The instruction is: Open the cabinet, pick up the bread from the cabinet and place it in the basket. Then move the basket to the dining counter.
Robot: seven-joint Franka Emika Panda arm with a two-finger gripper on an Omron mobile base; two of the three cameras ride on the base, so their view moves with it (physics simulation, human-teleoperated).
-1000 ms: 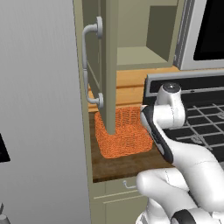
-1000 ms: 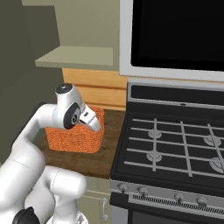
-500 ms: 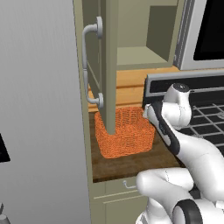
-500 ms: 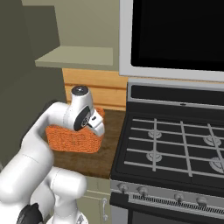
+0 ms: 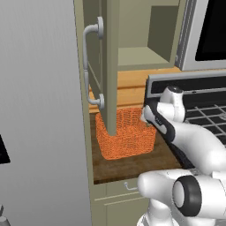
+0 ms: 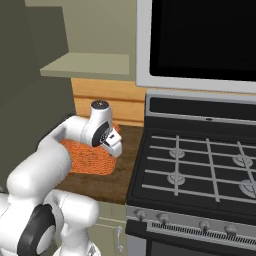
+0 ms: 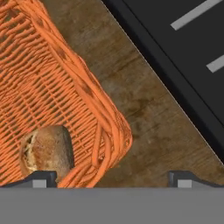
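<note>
both fingertips of the gripper (image 7: 109, 177) are seen spread apart, straddling the basket (image 7: 52, 87) corner rim – apparently empty; the bread (image 7: 47, 151) is lodged inside the basket, toward one fingertip.

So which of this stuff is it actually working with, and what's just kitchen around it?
Working with:
cabinet, door open
orange basket on the short wood counter
bread, lying inside the basket
end effector, straddling the basket's corner

Just kitchen:
stove
microwave
drawers below
</note>
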